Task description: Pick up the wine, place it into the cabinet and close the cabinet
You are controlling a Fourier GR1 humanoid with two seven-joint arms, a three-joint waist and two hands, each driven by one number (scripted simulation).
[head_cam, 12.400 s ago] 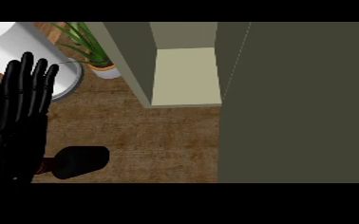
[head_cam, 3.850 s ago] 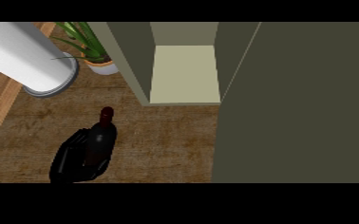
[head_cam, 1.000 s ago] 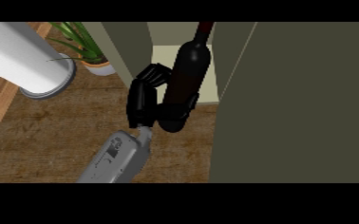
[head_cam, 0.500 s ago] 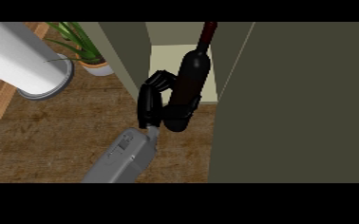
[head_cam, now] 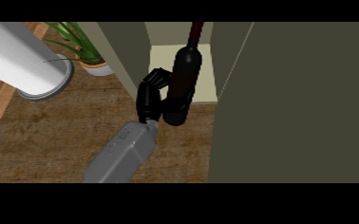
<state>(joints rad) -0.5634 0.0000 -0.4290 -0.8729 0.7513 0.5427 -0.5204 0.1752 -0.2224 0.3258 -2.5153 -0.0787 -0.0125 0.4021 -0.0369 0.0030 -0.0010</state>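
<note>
The wine bottle (head_cam: 186, 73) is dark with a dark red neck. It stands almost upright at the mouth of the open cabinet, its base over the front edge of the pale shelf (head_cam: 161, 59) and its neck reaching up inside. My left hand (head_cam: 148, 100) is shut on the bottle's lower body from the left, with its grey forearm rising from the lower edge. The right hand does not show.
The cabinet's open door (head_cam: 288, 104) fills the right side as a large dark olive panel. A white cylinder (head_cam: 32, 64) and a potted plant (head_cam: 85, 52) stand at the upper left on the wooden counter (head_cam: 56, 133).
Over the last second my left hand has carried the bottle a little further into the cabinet opening. Earlier, the bottle was gripped low on the counter at the left.
</note>
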